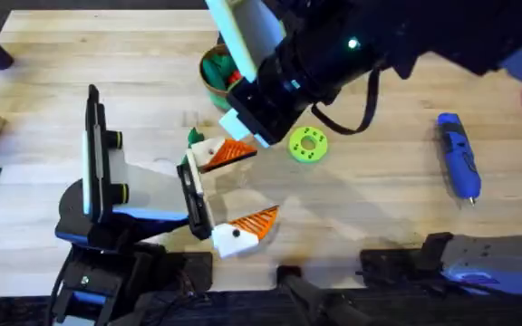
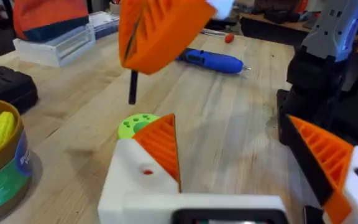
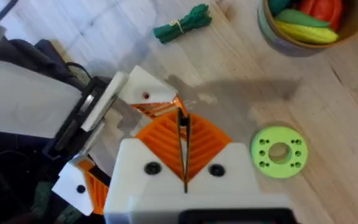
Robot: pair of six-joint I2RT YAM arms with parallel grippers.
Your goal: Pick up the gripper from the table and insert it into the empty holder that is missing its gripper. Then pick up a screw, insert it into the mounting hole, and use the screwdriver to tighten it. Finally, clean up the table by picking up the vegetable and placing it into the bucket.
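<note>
Table (image 1: pixel 379 208): light butcher-block.
Screwdriver (image 1: pixel 458 154): long axis runs near-to-far, bit toward the near edge.
Left pincer (image 1: pixel 229 195): released.
Right pincer (image 3: pixel 184 146): clenched, grasping a dark screw.

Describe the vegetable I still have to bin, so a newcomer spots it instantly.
Start at the round yellow-green bucket with the brown rim on the light wooden table. Beside it lies the small dark green elongated toy vegetable, tied mid-length. Unlike the nearby lime-green round disc with holes, it is dark, thin and bundled.
</note>
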